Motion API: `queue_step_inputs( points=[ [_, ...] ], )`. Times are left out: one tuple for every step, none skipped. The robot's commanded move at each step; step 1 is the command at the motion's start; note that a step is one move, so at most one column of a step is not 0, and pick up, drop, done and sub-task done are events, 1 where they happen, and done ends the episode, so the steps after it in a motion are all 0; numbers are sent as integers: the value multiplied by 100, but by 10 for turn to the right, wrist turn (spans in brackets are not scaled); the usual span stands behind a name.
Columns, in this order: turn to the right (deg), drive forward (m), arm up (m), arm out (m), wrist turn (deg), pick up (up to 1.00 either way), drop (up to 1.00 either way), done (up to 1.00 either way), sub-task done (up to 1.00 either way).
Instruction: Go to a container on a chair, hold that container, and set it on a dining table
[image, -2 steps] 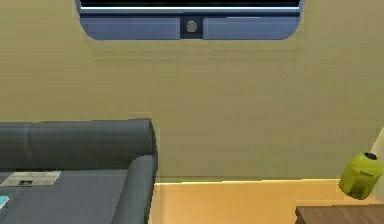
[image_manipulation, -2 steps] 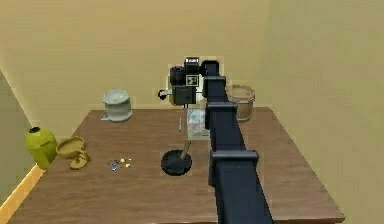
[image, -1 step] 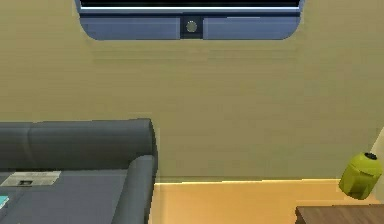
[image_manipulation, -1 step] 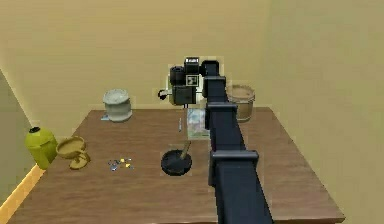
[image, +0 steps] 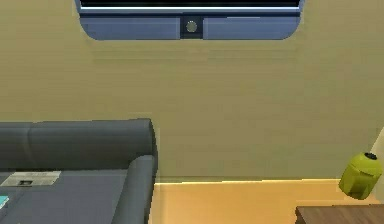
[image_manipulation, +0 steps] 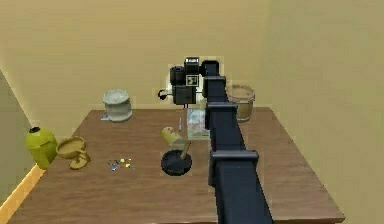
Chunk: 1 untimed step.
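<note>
The gripper (image_manipulation: 166, 96) is over the table (image_manipulation: 290, 172), a small tan thing (image_manipulation: 172, 134) just below — I cannot tell if it holds anything.

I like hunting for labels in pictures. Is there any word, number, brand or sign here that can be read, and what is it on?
No text here can be read.
White squares over the table: black marks, a pattern, no words or numbers to make out.
Flat paper on the grey sofa: any print is too small to read.
Yellow-green vase and glass jar on the table: no label seen.
</note>
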Motion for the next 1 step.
queue_step_inputs(
  points=[
    [0, 0, 4, 0, 0, 0, 0, 0, 0]
  ],
)
